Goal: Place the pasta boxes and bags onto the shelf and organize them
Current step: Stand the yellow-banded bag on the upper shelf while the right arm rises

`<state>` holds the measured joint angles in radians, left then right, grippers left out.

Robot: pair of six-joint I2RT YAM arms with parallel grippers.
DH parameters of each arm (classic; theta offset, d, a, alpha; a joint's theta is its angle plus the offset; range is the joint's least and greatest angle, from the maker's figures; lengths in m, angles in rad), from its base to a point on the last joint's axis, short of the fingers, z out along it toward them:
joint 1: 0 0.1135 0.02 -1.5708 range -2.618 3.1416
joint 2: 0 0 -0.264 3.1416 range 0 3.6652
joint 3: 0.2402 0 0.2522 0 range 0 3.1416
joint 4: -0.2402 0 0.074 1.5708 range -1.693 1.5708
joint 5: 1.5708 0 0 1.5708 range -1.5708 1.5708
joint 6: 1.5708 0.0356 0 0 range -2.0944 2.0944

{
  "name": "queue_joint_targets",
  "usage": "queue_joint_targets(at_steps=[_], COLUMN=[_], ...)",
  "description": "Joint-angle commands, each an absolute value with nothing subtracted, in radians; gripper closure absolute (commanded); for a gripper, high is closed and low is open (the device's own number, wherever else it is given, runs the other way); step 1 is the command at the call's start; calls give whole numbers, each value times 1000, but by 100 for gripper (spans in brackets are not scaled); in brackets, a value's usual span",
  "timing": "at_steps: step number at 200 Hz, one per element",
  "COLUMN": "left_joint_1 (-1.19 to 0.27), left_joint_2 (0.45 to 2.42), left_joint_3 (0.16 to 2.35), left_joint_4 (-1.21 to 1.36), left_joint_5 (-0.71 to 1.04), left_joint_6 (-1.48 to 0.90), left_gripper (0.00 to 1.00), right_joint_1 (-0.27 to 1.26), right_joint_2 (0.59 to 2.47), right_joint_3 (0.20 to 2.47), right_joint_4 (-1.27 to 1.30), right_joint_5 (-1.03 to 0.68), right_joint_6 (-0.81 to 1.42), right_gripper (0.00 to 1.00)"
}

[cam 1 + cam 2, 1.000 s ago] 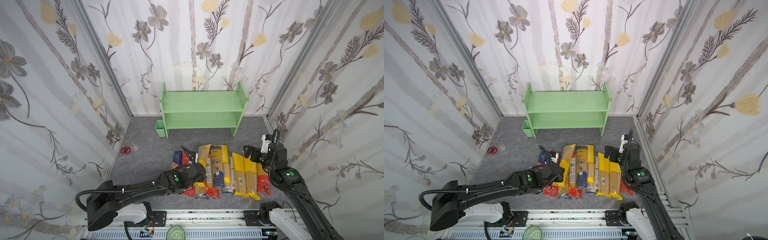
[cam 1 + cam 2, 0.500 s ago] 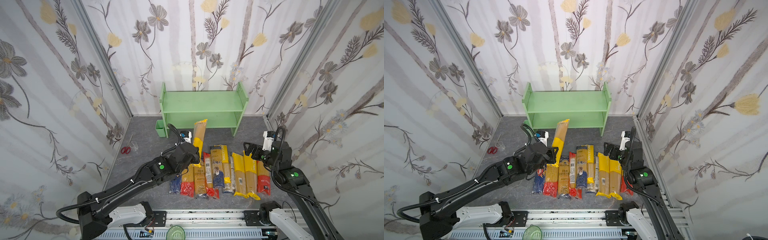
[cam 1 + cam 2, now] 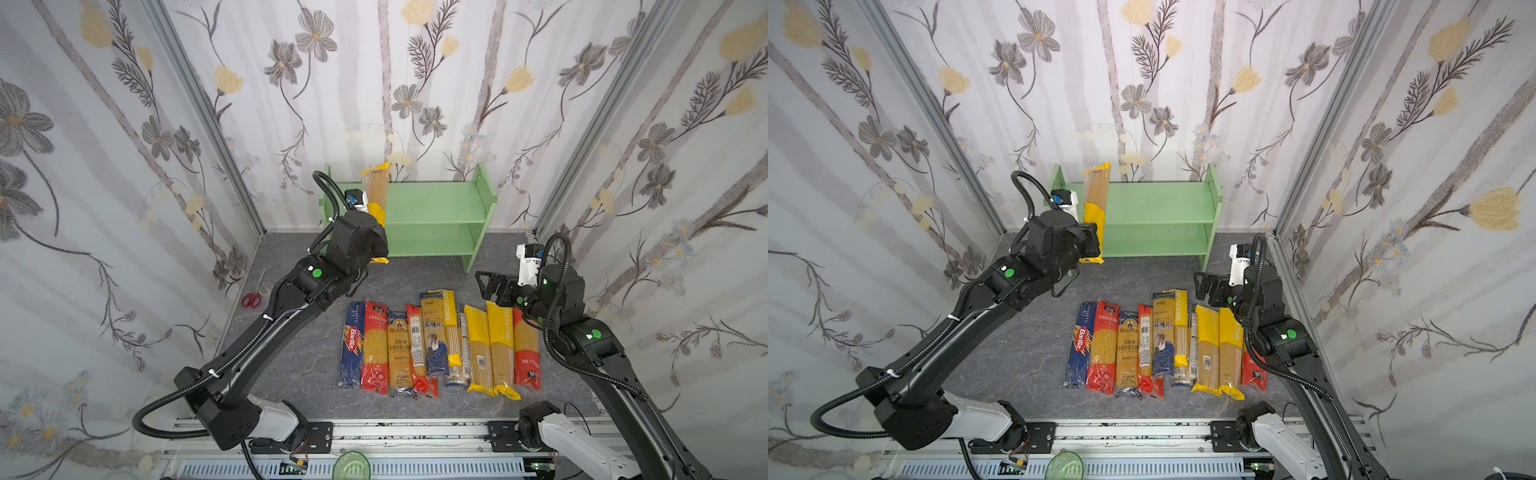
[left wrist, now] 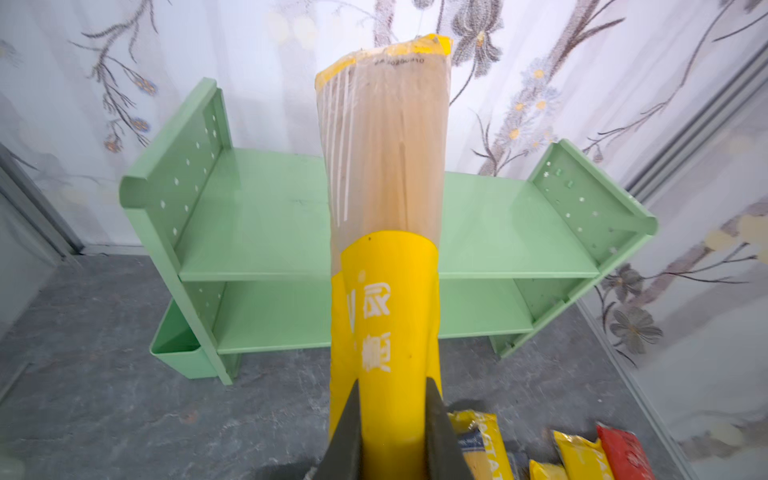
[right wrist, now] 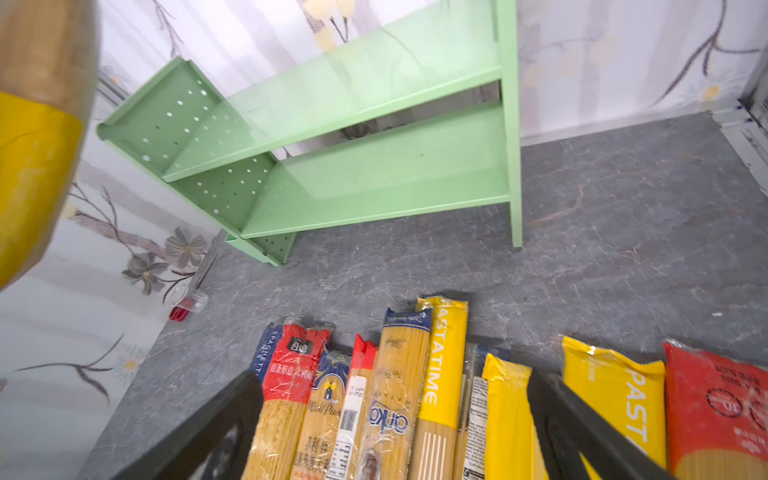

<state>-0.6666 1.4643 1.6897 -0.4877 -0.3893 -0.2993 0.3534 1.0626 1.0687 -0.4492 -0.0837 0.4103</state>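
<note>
My left gripper is shut on the yellow lower end of a clear pasta bag of spaghetti. It holds the bag upright in the air in front of the left end of the light green shelf. Both shelf tiers are bare. Several pasta boxes and bags lie side by side in a row on the grey floor, with the dark blue Barilla box at its left end. My right gripper hangs open above the far right end of that row, its fingers holding nothing.
Red-handled scissors lie by the left wall. A small green cup hangs on the shelf's left side. A small clear cup stands by the scissors. Floral walls close in on three sides, and a rail runs along the front.
The left arm has lifted the yellow-ended bag out of the row and carried it up and back to the shelf's left end. The right gripper has stayed open, shifting only slightly.
</note>
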Motion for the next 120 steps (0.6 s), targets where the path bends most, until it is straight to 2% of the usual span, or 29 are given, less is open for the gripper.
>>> queue_joint_targets(at_steps=[1, 48, 85, 120], left_joint_1=[-604, -486, -439, -405], left_joint_2=[1557, 1812, 1933, 1998], left_joint_3=[1802, 2034, 2145, 2187], left_joint_4=[-388, -402, -420, -424], left_joint_5=[-399, -401, -470, -505], left_joint_6=[-192, -115, -77, -46], left_gripper=[100, 100, 100, 100], right_joint_1=[402, 546, 565, 566], right_joint_2=[1129, 1351, 1516, 1588], right_joint_3=[1167, 1444, 1643, 1708], right_joint_4=[-446, -447, -482, -475], right_joint_5=[-93, -101, -104, -117], right_joint_6=[396, 345, 309, 302], right_gripper=[0, 0, 0, 0])
